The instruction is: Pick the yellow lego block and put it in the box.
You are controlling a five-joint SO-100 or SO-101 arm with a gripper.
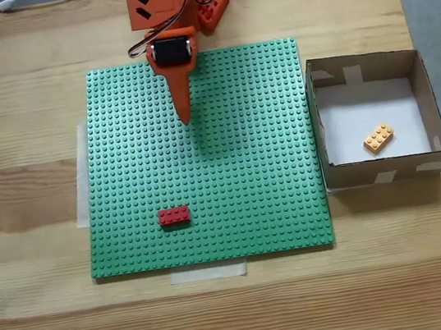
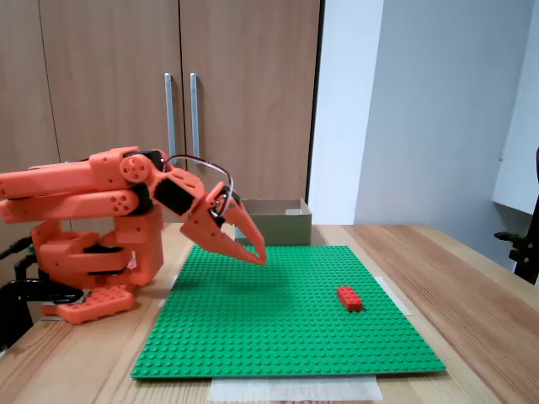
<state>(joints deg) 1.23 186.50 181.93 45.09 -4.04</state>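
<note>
The yellow lego block (image 1: 378, 138) lies tilted on the white floor of the box (image 1: 334, 173), toward the middle of its front part, in a fixed view from above. The box (image 2: 274, 224) stands to the right of the green baseplate (image 1: 239, 179); from the side it sits behind the plate's far edge. My orange gripper (image 1: 186, 119) hangs over the plate's far middle, well apart from the box. Its fingers meet at the tip (image 2: 259, 257), shut and holding nothing, a little above the studs.
A red brick (image 1: 173, 216) sits on the baseplate near its front left (image 2: 349, 298). The arm's orange base (image 2: 93, 252) stands on the wooden table beyond the plate. Wooden cabinet doors stand behind the table.
</note>
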